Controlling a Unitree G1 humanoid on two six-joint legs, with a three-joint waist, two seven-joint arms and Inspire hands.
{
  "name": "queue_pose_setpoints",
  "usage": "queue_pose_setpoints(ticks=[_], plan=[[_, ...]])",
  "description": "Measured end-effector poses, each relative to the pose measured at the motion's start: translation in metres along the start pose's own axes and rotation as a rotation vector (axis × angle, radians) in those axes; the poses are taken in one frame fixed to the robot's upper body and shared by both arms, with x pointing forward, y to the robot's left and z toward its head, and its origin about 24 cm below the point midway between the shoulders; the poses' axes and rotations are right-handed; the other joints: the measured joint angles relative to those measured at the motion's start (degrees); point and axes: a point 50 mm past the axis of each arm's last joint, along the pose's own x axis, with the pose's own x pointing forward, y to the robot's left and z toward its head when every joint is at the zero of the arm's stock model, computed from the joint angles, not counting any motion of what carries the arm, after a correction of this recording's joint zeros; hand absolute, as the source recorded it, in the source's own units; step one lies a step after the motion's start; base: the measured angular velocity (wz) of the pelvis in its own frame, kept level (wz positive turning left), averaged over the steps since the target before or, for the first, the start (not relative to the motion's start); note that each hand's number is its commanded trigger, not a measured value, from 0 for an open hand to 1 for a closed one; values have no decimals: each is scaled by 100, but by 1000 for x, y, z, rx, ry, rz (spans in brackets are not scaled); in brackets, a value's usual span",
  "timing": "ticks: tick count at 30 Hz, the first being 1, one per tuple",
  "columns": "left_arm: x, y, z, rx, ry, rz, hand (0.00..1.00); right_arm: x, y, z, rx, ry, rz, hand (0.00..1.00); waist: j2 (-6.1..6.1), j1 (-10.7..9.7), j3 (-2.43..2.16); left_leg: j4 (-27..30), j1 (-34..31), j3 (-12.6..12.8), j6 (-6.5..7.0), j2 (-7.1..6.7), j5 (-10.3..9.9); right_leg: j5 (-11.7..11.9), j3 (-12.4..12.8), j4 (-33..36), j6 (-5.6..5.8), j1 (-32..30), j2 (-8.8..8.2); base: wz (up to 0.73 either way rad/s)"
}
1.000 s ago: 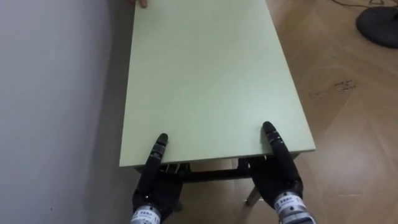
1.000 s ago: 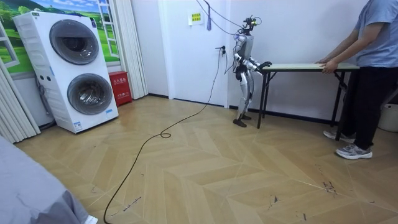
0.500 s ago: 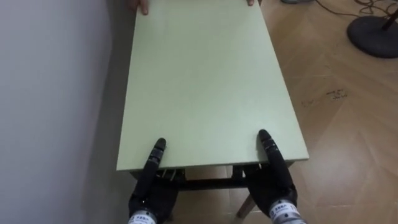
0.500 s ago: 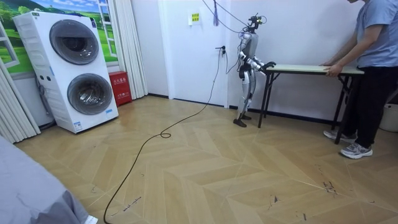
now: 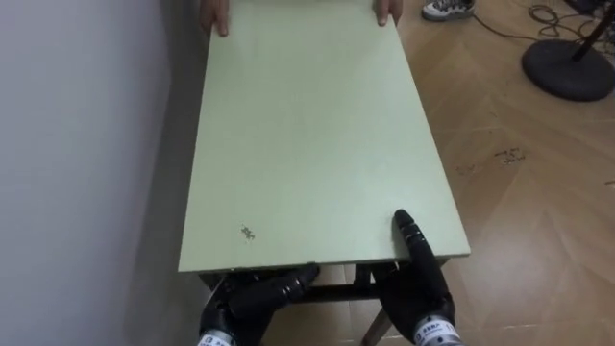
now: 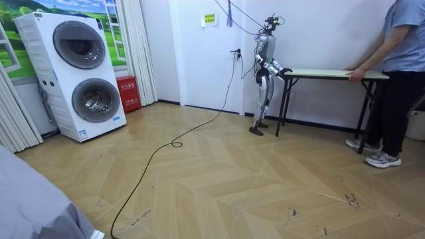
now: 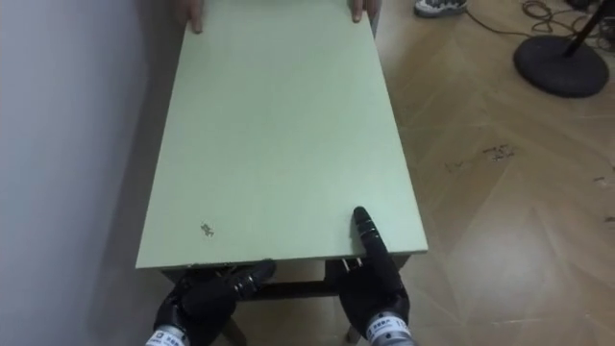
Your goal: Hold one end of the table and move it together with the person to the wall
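The pale green table ran close along the grey wall, held between the robot at its near edge and a person at its far edge. Whether its legs were off the floor could not be told. On the left the likeliest trouble was a scrape, since any drift that way would rub the long edge against the wall. The left hand lay below the near left corner with nothing of it on top of the surface, and whether it held anything could not be told. If it did not, that corner might sag or slip. The right hand had its fingers grasping the near edge by the right corner, thumb flat on top. I judged it bore most of the robot's share, so a tug from the far end could twist the table out of that one clamp. Counted, there were two stacked front-loading machines, one table, one small dark mark on it, two robot hands, a person's hand at the far left corner and the other hand at the far right corner, two sneakers, and one round stand base.
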Motion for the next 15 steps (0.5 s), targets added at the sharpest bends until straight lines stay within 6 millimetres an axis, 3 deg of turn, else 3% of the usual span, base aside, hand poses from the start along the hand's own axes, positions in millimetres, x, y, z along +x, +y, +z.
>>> queue_pose_setpoints(ticks=[1,2,6,10,15], plan=[[1,1,-2,0,13,0,0,0,0,-1,-6,12,0,15,-12,-19,-10,-1,0,0,-1,1,0,0,0,-4,1,1,1,0],[1,1,-4,-2,24,-3,0,0,-2,-1,-21,18,4,0,-17,-25,-12,-2,7,-1,-2,1,0,0,0,-12,1,16,4,0],[1,4,-7,-3,48,2,0,-1,-6,1,-132,33,33,0,-29,-34,-20,-43,92,-5,-12,0,-6,0,-1,-2,1,68,7,0],[0,7,-5,5,55,6,0,0,0,2,-195,49,103,0,-131,-35,-89,-37,108,-32,-20,1,-2,0,22,-10,1,100,16,3],[-1,9,-7,8,74,11,0,0,-2,2,-189,66,100,0,-136,-14,-90,-46,162,-33,-24,0,-5,0,24,-7,0,148,16,0]])
